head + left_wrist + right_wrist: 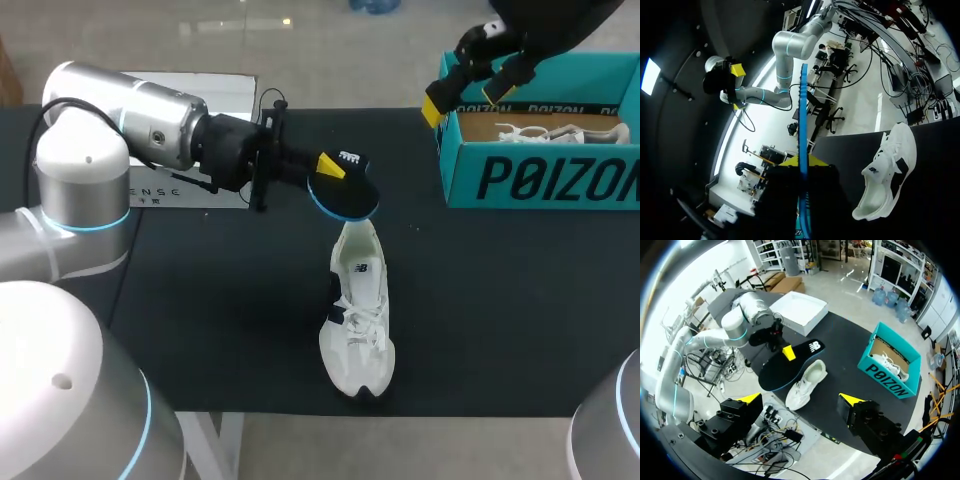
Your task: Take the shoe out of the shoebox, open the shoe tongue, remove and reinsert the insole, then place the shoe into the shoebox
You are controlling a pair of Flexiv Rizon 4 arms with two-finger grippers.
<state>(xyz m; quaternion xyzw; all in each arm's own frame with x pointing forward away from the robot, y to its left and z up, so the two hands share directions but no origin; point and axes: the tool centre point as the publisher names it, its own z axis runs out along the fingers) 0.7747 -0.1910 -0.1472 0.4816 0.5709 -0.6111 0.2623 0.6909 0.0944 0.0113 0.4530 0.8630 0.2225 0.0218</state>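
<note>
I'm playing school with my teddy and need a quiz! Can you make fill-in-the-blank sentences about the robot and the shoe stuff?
1. The left hand is shut on the black insole, which has a ____ edge.
2. The right hand is ____ and holds nothing.
3. The ____ shoe lies on the table.

Missing words: blue; open; white.

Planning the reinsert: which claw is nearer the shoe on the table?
Left. The left claw holds the insole over the shoe at its heel; right claw hangs by the shoebox, well away.
</note>
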